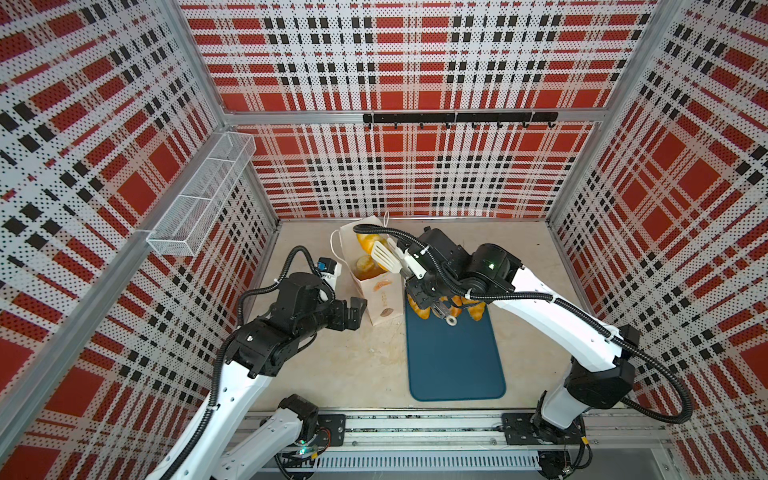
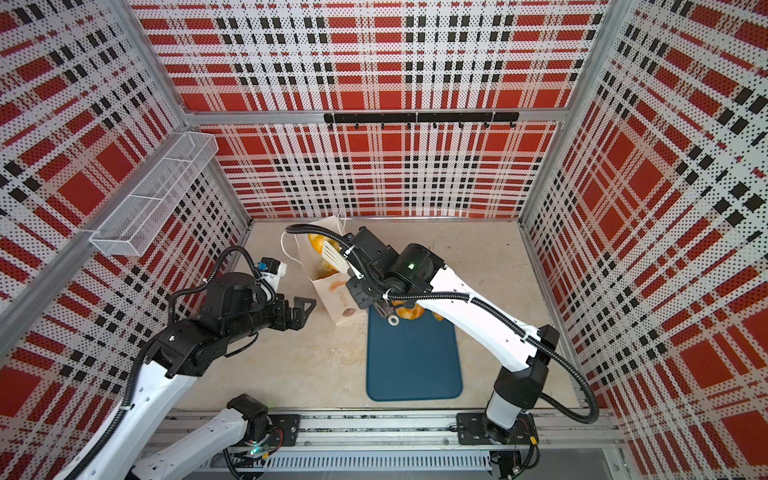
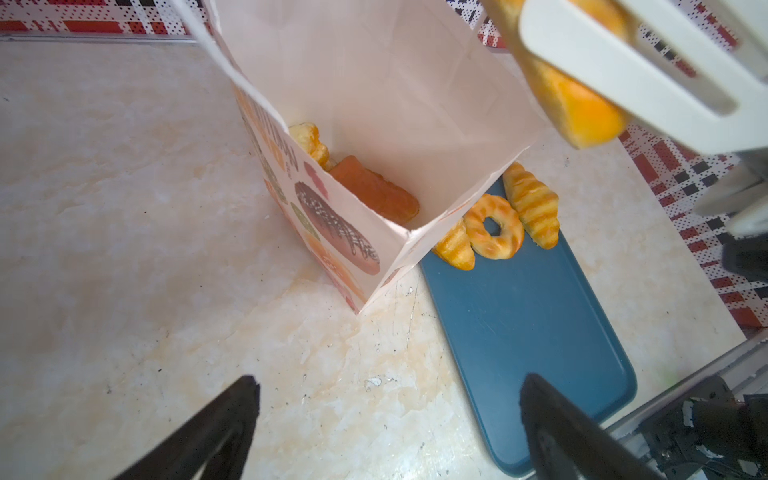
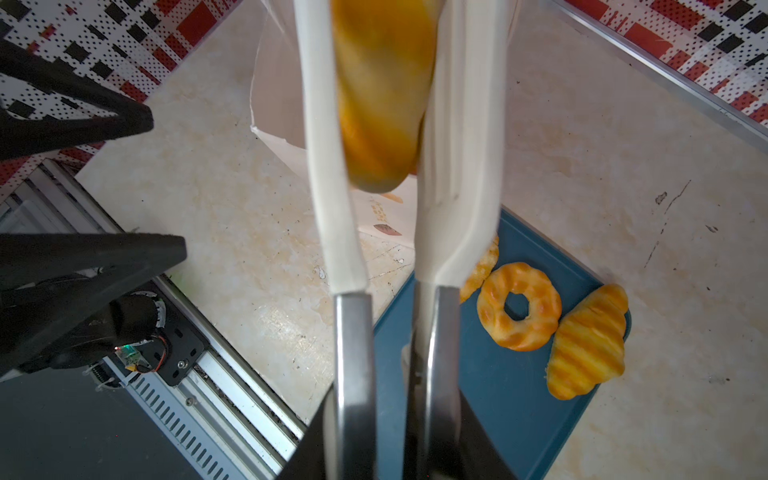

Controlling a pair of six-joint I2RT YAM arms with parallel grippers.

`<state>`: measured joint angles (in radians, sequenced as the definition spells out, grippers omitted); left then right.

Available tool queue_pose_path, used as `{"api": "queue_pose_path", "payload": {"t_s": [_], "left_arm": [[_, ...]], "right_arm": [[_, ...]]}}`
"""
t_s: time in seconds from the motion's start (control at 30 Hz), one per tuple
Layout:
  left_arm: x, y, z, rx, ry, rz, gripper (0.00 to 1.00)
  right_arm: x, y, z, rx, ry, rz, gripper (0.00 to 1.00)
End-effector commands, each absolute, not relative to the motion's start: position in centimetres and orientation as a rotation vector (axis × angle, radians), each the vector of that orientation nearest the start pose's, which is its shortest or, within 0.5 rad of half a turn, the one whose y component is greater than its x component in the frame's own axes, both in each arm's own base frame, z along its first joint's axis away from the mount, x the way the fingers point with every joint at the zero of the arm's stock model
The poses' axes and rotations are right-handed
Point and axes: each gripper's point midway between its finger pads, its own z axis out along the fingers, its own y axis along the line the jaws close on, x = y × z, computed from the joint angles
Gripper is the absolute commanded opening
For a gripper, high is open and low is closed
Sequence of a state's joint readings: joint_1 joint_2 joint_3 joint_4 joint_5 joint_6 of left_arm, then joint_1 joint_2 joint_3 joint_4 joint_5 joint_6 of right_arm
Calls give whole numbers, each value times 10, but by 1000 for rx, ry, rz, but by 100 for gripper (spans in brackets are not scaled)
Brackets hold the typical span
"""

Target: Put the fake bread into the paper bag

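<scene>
One tray [image 1: 455, 357] carried three pieces at its 12 o'clock end: a croissant [image 3: 532, 205], a second croissant [image 3: 455, 247] and one doughnut [image 3: 493, 226]. One pair of tongs [image 3: 602, 62] gripped one striped pastry [image 3: 577, 108]. One bag [image 1: 380, 303], at the tray's 11 o'clock, showed two more inside: one pale croissant [image 3: 309, 139] and one loaf [image 3: 374, 191]. That made six. One basket [image 1: 199, 195] and one hook rail [image 1: 457, 117] were on the walls.

Both top views high overhead, facing down, wrist views close, all sharing paper bag [image 1: 380, 299], tray [image 1: 455, 361]
</scene>
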<state>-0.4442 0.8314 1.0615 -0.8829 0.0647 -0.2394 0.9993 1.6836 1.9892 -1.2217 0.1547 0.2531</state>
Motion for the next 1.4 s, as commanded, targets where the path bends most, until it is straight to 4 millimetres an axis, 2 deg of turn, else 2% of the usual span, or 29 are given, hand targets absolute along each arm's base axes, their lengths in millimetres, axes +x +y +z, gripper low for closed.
{"api": "queue_pose_path", "payload": {"t_s": [0.0, 0.4, 0.73, 0.87, 1.2, 1.37], "left_arm": [[237, -130, 291, 308, 2185, -483, 99], [240, -137, 288, 347, 2180, -512, 99], [239, -137, 284, 341, 2188, -513, 99], [237, -134, 284, 334, 2192, -502, 100], [230, -130, 287, 313, 2180, -484, 99], [221, -140, 285, 382, 2162, -415, 100]], "right_arm": [[257, 349, 332, -856, 2281, 415, 34], [278, 354, 323, -838, 2307, 384, 34], [286, 350, 319, -831, 2317, 329, 51], [286, 348, 322, -829, 2310, 324, 58], [275, 328, 328, -783, 2309, 320, 58], [262, 310, 330, -740, 2318, 338, 57]]}}
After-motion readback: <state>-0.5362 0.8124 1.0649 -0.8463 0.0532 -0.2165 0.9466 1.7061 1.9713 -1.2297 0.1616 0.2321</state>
